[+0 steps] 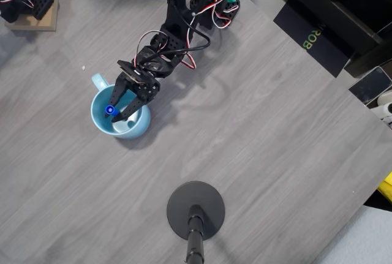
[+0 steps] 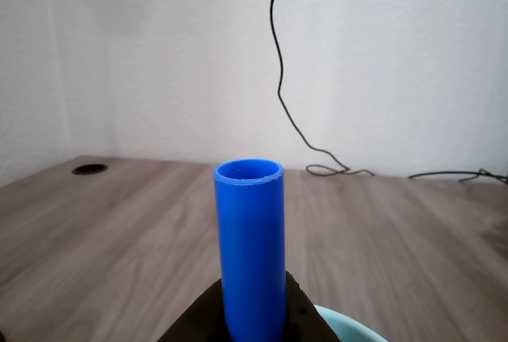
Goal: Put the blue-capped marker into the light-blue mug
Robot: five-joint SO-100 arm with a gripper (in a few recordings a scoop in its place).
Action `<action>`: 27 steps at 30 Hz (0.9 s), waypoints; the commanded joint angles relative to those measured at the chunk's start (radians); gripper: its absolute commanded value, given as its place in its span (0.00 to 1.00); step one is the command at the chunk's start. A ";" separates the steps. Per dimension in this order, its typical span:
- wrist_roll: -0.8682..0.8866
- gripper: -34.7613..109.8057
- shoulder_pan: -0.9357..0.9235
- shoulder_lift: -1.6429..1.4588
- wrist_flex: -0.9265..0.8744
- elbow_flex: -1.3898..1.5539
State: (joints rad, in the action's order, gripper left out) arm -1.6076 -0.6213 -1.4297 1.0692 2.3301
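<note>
— One mug on my overhead feed: the light-blue mug [image 1: 101, 119], left of centre on the grey table [image 1: 263, 129].
— And the blue-capped marker [image 1: 110, 110]?
— Upright over the mug's opening, cap up. My gripper [image 1: 120, 106] is clenched on its barrel; further right, a black stand base [image 1: 196, 210].

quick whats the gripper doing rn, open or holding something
Gripper: shut on the blue-capped marker, held upright, cap up, over the light-blue mug.
</note>
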 commanded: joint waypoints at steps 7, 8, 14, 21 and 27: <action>0.002 0.36 0.002 0.008 -0.005 0.006; 0.003 0.37 0.002 0.009 -0.005 0.006; 0.003 0.37 0.002 0.003 -0.005 0.006; 0.061 0.38 0.014 -0.098 -0.069 0.028; 0.261 0.38 0.063 -0.571 -0.729 -0.040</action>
State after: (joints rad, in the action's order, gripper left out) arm -1.4143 -0.5737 -1.7733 0.5047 2.3531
